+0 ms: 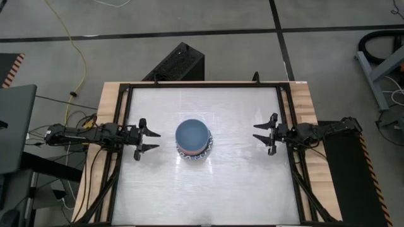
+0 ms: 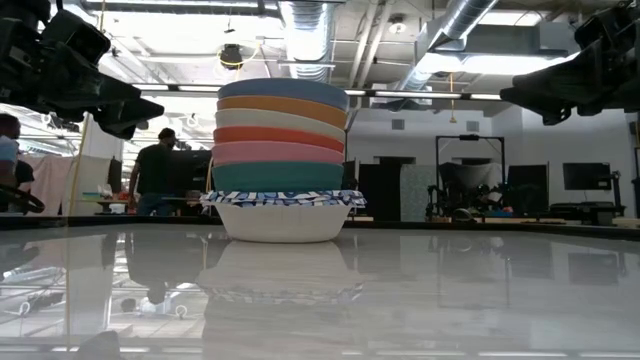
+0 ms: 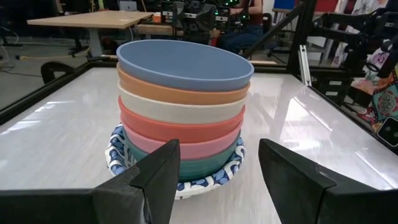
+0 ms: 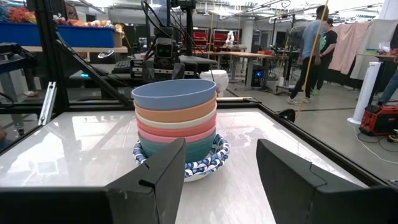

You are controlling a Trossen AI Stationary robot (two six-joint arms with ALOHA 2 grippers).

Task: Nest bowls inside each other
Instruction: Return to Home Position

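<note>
The nesting looks finished to me. All the bowls I can see sit in one stack mid-worktop, blue bowl on top and a blue-patterned white bowl at the base. My left hand and right hand flank it, part open and empty.

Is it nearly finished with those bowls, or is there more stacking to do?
It looks done: the bowls sit nested in one stack, blue bowl on top, a white blue-patterned bowl at the bottom. No loose bowl shows. In hand: nothing; the left gripper and right gripper hang open and empty on either side. Nothing seems left.
</note>
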